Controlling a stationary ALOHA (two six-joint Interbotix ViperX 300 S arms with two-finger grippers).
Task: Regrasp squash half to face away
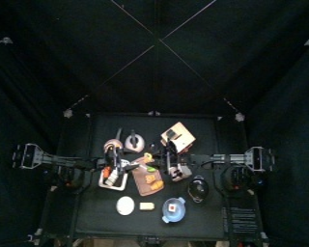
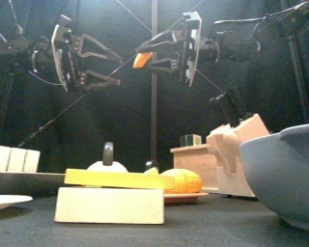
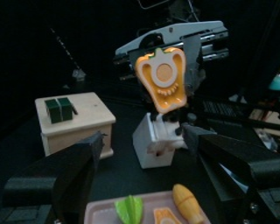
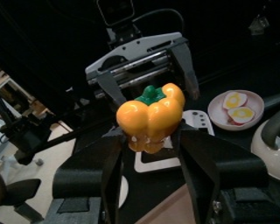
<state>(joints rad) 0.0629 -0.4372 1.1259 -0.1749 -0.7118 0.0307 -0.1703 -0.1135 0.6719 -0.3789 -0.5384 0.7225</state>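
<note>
My right gripper (image 4: pixel 152 140) is shut on the squash half (image 4: pixel 152 112) and holds it high above the table. Its yellow-orange rounded back and green stem face the right wrist camera. In the left wrist view the squash half (image 3: pixel 163 77) shows its orange cut face with the seed hollow. My left gripper (image 3: pixel 146 153) is open and empty, level with the squash and a short way from it, jaws wide apart. In the front view the squash half (image 2: pixel 143 60) hangs between the left gripper (image 2: pixel 90 66) and the right gripper (image 2: pixel 183 48).
Below stand a wooden box (image 3: pixel 74 118) with a green top piece, a white block (image 3: pixel 154 144), and a tray (image 3: pixel 113 210) with corn and a green piece. A white plate, a grey bowl (image 2: pixel 289 174) and a yellow block (image 2: pixel 112 178) lie near the front.
</note>
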